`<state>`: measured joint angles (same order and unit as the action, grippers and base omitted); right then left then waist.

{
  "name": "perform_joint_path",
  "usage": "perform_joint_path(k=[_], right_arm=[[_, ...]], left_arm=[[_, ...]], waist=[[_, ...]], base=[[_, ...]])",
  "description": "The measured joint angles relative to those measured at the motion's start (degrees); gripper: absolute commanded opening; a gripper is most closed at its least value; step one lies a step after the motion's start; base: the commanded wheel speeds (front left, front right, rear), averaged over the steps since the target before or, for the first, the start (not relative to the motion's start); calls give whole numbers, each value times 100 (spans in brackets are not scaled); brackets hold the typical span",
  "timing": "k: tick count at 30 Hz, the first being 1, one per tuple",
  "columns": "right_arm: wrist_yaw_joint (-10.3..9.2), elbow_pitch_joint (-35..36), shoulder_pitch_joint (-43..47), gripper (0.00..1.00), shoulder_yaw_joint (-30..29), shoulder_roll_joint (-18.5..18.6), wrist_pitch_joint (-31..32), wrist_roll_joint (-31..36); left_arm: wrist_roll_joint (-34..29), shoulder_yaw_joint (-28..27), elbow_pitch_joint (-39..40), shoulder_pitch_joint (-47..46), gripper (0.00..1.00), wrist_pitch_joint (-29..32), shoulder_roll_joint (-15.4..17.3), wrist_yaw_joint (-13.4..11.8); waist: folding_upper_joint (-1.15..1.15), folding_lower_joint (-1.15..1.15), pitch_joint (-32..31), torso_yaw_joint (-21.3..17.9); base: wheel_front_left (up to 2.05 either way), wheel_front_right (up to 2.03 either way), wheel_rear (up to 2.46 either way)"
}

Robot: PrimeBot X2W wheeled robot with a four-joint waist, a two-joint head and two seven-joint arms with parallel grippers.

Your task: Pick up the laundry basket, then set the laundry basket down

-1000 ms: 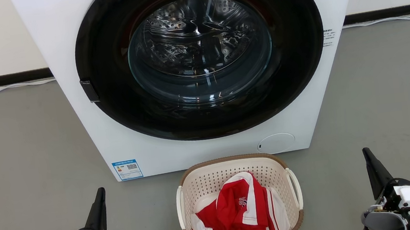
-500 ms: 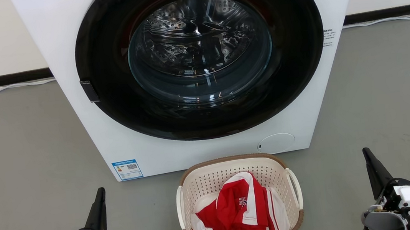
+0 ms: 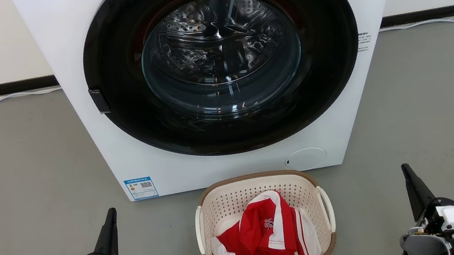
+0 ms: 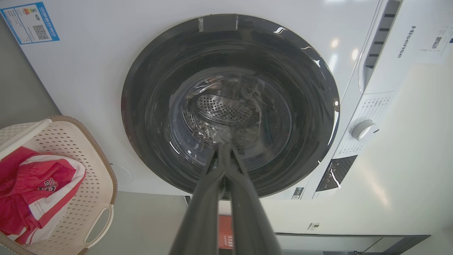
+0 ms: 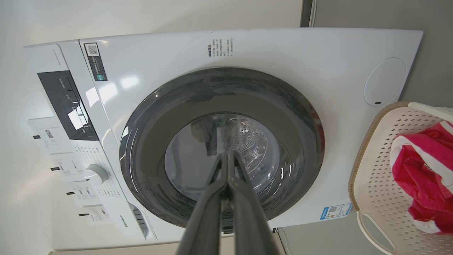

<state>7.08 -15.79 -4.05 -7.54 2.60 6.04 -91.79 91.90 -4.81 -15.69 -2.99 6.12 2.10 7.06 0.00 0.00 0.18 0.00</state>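
Laundry basket (image 3: 227,204) sits mouth-up, handles (image 3: 199,229) left-right; left tool (image 3: 111,212), right tool (image 3: 404,168) clenched empty.

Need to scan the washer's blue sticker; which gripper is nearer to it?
Left. The left gripper sits just below-left of the blue sticker; the right gripper lies across the basket from it.

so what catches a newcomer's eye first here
The big white washing machine with its dark round door stands upper middle in the head view. On the grey floor before it sits the laundry basket, holding a red and white garment. The left gripper and right gripper sit at the lower corners, fingers shut.
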Motion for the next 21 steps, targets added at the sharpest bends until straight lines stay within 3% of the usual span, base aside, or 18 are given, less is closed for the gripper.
perform_joint_path(k=[21], right_arm=[[-1, 0, 0, 0, 0, 0, 0, 0]], left_arm=[[0, 0, 0, 0, 0, 0, 0, 0]], waist=[[0, 0, 0, 0]], base=[[0, 0, 0]])
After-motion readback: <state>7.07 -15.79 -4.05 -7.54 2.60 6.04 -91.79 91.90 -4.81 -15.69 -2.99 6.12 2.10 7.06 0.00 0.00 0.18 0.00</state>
